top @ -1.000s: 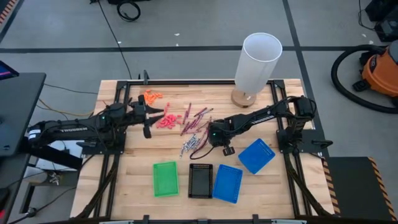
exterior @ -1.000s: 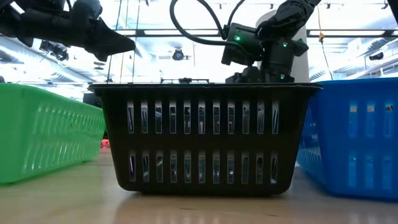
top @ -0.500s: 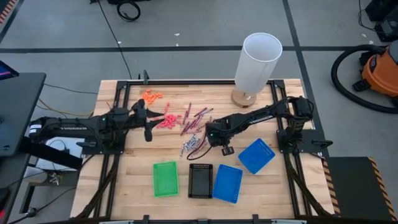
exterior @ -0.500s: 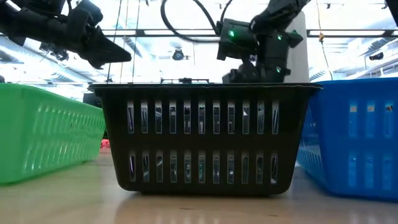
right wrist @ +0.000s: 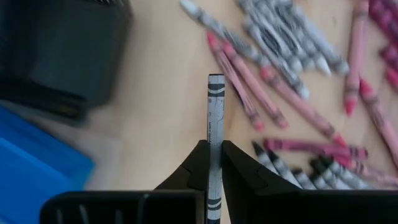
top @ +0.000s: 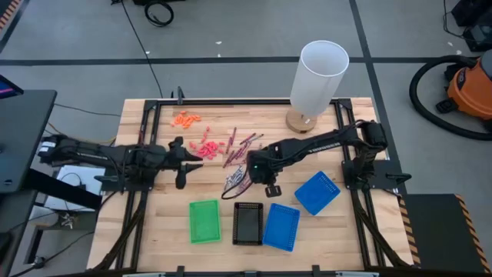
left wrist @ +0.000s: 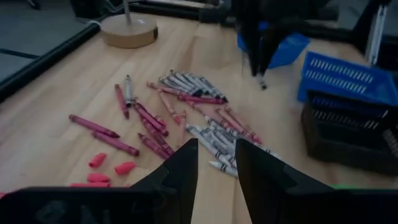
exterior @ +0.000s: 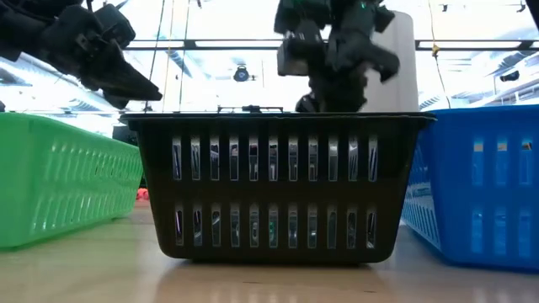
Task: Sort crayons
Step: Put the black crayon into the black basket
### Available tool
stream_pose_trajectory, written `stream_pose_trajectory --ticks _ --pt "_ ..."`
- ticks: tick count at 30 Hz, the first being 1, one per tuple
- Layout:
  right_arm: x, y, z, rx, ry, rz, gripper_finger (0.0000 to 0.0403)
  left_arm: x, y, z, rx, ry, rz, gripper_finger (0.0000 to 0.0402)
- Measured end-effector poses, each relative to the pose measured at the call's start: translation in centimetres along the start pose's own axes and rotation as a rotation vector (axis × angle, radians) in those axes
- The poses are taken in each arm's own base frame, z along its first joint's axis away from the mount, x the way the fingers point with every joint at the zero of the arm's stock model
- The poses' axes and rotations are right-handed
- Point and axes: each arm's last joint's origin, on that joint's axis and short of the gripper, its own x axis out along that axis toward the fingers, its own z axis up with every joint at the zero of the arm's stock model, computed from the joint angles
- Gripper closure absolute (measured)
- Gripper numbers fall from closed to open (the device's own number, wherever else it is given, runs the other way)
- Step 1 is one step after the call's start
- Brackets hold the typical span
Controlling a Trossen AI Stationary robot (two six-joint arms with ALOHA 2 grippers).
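Note:
Maroon and grey crayons [top: 240, 152] lie loose on the wooden table [top: 154, 223], and the left wrist view shows the same crayons [left wrist: 186, 112] spread out. My right gripper [right wrist: 215, 146] is shut on one grey crayon [right wrist: 216, 106]. It hangs over the table between the pile and the black tray [top: 247, 223]; from above my right gripper [top: 254, 173] shows beside the grey crayons. My left gripper [left wrist: 222, 168] is open with nothing between its fingers. It stands left of the pile, where the high view shows my left gripper [top: 183, 159] above the table. My right gripper pinches the grey crayon between its two fingers. The crayon lies lengthwise along the fingers, its rear part [right wrist: 215, 155] between them and its front half [right wrist: 216, 93] sticking out past the tips. The fingers slant down from above. The crayon is lifted clear of the table.
A green tray [top: 204, 221], the black tray and a blue tray [top: 281, 227] stand in a row near the front edge, and a second blue tray [top: 317, 192] lies to their right. A white cylinder [top: 319, 77] stands at the back. Orange bits [top: 184, 118] and coral-pink bits [top: 204, 148] lie far left.
My right gripper has risen from the pile with the grey crayon and drifted toward the table's left and near edge. My left gripper has swung toward the near edge and sunk a little, staying open.

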Motion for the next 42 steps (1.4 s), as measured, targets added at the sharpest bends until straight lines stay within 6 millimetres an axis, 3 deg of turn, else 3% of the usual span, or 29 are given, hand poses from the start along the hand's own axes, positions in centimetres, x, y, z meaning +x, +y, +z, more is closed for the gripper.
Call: stream_pose_trajectory --ticks 6,13,29,42 --pt "-0.3 2.1 1.7 -0.004 -0.117 0.076 0.0368 0.4 -0.8 -0.5 0.054 0.016 0.095 0.0285" --pt "-0.3 4.6 2.9 -0.028 -0.226 0.109 0.0368 0.5 -1.9 -0.6 0.103 0.009 0.045 0.0285" --pt "-0.3 9.6 3.8 0.052 -0.332 0.146 0.0366 2.5 -4.2 -1.1 0.263 -0.007 -0.007 0.0285" --pt "-0.1 11.3 4.0 0.09 -0.38 0.149 0.0366 3.2 -4.2 -1.6 0.294 0.021 0.016 0.0285"
